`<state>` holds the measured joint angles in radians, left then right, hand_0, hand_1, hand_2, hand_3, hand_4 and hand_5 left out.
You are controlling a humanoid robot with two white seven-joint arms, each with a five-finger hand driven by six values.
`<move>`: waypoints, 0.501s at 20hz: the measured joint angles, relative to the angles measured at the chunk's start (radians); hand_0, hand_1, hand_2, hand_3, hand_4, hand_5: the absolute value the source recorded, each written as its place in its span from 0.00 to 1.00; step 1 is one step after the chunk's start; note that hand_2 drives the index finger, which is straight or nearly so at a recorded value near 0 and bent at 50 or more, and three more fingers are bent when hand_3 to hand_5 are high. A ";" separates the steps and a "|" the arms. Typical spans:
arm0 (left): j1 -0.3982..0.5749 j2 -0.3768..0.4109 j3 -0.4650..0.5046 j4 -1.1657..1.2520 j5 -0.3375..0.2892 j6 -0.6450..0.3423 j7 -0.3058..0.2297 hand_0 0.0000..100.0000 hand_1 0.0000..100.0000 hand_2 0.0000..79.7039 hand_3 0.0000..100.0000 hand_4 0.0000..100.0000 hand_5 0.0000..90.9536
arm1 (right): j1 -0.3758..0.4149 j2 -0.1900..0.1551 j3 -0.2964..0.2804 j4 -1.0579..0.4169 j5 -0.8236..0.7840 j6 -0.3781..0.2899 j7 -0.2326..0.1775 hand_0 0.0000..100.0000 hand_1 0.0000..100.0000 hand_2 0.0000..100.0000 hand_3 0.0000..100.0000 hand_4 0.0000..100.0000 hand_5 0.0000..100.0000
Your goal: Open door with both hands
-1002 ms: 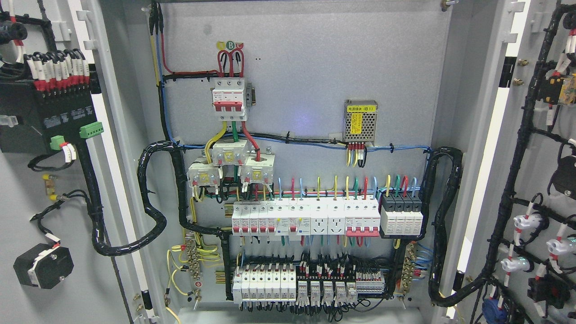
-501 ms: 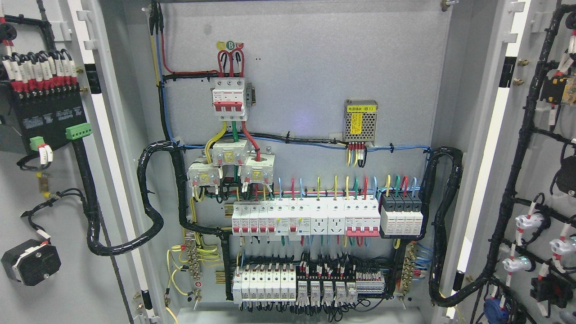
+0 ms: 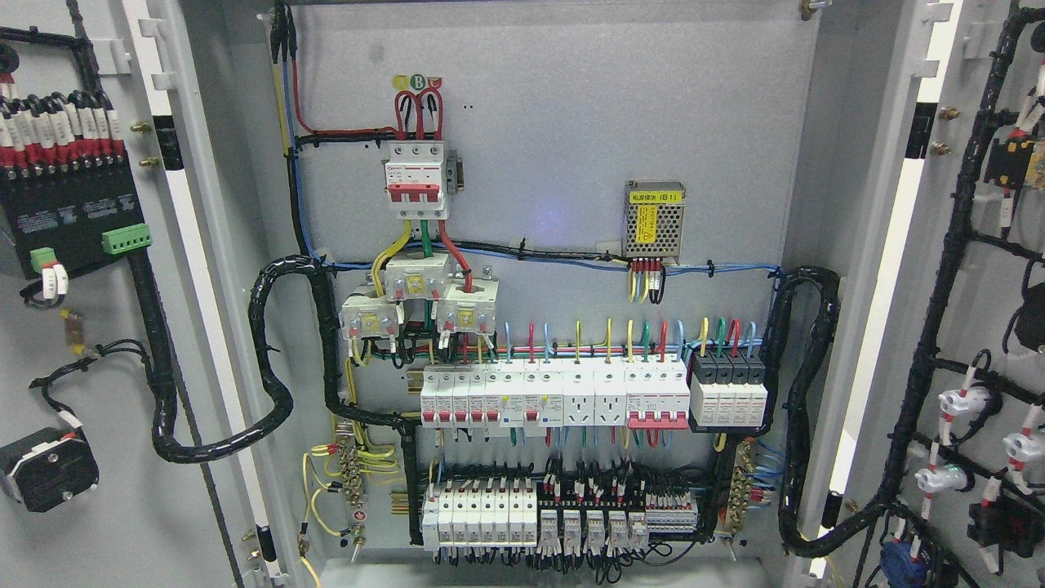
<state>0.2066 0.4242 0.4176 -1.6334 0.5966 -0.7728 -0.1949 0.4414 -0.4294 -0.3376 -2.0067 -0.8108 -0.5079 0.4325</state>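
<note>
Neither robot hand shows anywhere, so whether their fingers are apart or together cannot be told. Both cabinet doors stand swung wide, either side of the grey back panel (image 3: 571,122). Left of the panel, the left door (image 3: 98,523) carries a black terminal module (image 3: 69,208) with a green connector (image 3: 126,239), and a black wire loom (image 3: 269,384) loops from it onto the panel. Right of the panel, the right door (image 3: 976,343) bears black cable harness (image 3: 939,310) and white indicator lamps (image 3: 963,402). On the panel itself sit a three-pole breaker (image 3: 416,178), a mesh-cased power supply (image 3: 654,219) and a row of white breakers (image 3: 555,397).
</note>
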 measured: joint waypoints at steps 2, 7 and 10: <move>-0.023 0.014 0.002 0.027 0.002 0.000 0.000 0.00 0.00 0.00 0.00 0.00 0.00 | 0.006 0.002 -0.005 0.001 -0.001 -0.001 0.000 0.38 0.00 0.00 0.00 0.00 0.00; -0.076 0.046 0.004 0.097 0.005 0.000 0.003 0.00 0.00 0.00 0.00 0.00 0.00 | 0.026 0.008 -0.021 0.004 -0.022 -0.004 0.000 0.38 0.00 0.00 0.00 0.00 0.00; -0.108 0.064 0.007 0.142 0.008 0.000 0.005 0.00 0.00 0.00 0.00 0.00 0.00 | 0.038 0.010 -0.030 0.005 -0.031 -0.006 0.000 0.38 0.00 0.00 0.00 0.00 0.00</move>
<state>0.0984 0.4886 0.4248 -1.4914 0.6042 -0.7728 -0.1901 0.4798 -0.4193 -0.3672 -2.0013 -0.8418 -0.5143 0.4326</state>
